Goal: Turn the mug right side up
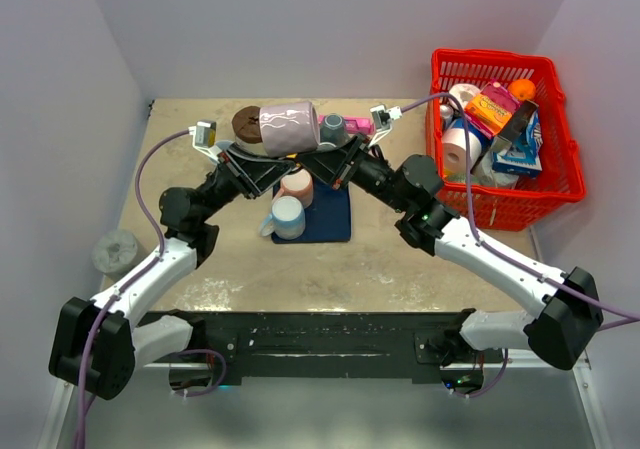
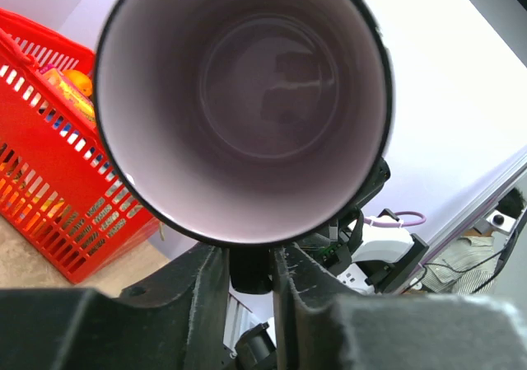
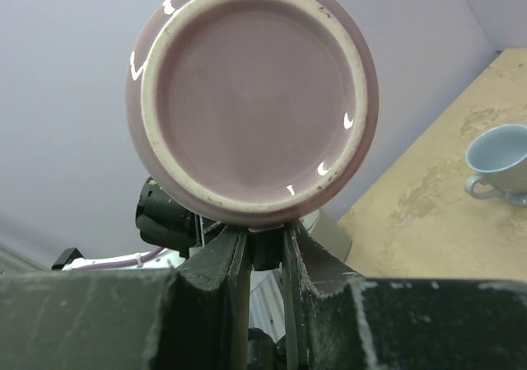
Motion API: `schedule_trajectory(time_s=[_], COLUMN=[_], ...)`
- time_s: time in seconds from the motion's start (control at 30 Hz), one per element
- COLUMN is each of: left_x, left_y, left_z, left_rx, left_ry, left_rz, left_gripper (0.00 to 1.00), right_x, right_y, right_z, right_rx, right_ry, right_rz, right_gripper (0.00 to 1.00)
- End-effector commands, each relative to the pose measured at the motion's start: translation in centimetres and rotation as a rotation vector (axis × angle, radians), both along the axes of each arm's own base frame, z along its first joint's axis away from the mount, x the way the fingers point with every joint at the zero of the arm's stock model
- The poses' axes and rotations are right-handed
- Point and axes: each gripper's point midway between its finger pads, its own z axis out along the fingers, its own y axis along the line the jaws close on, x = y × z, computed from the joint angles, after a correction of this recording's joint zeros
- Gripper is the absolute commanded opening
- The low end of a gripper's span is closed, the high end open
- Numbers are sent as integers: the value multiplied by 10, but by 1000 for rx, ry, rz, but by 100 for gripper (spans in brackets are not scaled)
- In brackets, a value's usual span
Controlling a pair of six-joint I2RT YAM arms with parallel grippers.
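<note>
The tan, scuffed table point(image 1: 400, 259) carries 1 blue mat point(image 1: 335, 224) near its middle. Right of the mat, by the table's right edge, stands 1 red basket point(image 1: 555, 184). Behind the mat, toward the back wall, sit 3 small things: a dark brown round piece point(image 1: 246, 121) on the left, a grey-teal cup point(image 1: 333, 127), and a pink item point(image 1: 358, 124) just beside the cup.

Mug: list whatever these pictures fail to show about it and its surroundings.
- Handle of the mug: top view, hidden under its body; the wrist views give only a dark sliver between the left gripper and right gripper fingers.
- The table below the mug: left wrist view, blocked by the mug's open mouth.
- Things in the basket: top view, too small to name.
</note>
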Motion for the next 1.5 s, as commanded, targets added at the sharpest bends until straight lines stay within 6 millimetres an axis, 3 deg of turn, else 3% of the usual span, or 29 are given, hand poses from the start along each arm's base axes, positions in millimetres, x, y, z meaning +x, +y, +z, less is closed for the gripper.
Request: schedule_trajectory(time_s=[0.0, 0.07, 0.3, 0.37, 0.47, 0.53, 0.57, 0.73, 0.87, 0.93, 0.97, 1.03, 1.07, 1.13, 1.17, 1.23, 1.27, 1.3, 1.47], left_x=[-6, -5, -2, 1, 12, 13, 17, 32, 50, 56, 64, 72, 75, 80, 86, 91, 95, 97, 115], left_y=[5, 5, 9, 11, 13, 16, 19, 32, 54, 65, 75, 91, 97, 107, 115, 122, 124, 125, 121], left_z=[26, 28, 28, 28, 20, 22, 18, 13, -4, -3, -19, -21, -37, -45, -69, -79, -99, -105, -142], left_rx=[-42, -49, -61, -50, -4, 22, 40, 152, 297, 378, 444, 536, 609, 720, 813, 912, 983, 1010, 1124], left_ry=[-92, -91, -82, -89, -55, -80, -52, -48, 14, -11, 46, 38, 82, 83, 152, 172, 220, 233, 295], left_rz=[34, 40, 73, 101, 160, 206, 236, 383, 556, 635, 693, 788, 808, 850, 867, 881, 870, 866, 825], left_gripper=[16, 0, 0, 0, 0, 0, 0, 0, 0, 0, 0, 0, 0, 0, 0, 0, 0, 0, 0], right_x=[-18, -18, -17, -12, -3, 3, 5, 16, 24, 27, 26, 28, 29, 30, 29, 28, 26, 23, 17], right_y=[0, 5, 13, 14, 10, 4, 2, -3, -9, -13, -14, -21, -24, -33, -35, -47, -52, -59, -78], right_z=[30, 23, 7, -2, -10, -14, -16, -32, -46, -53, -53, -60, -60, -65, -68, -67, -73, -72, -83], right_rx=[65, 35, -29, -74, -131, -167, -178, -248, -295, -321, -325, -353, -360, -394, -407, -414, -426, -432, -471], right_ry=[-111, -120, -108, -87, -76, -69, -68, -21, 33, 56, 61, 88, 93, 100, 98, 83, 88, 84, 116], right_rz=[35, 41, 30, 13, -50, -99, -114, -172, -222, -243, -247, -279, -293, -325, -330, -366, -374, -392, -432], right_gripper=[0, 0, 0, 14, 46, 56, 66, 75, 80, 82, 83, 85, 86, 89, 91, 96, 97, 98, 99])
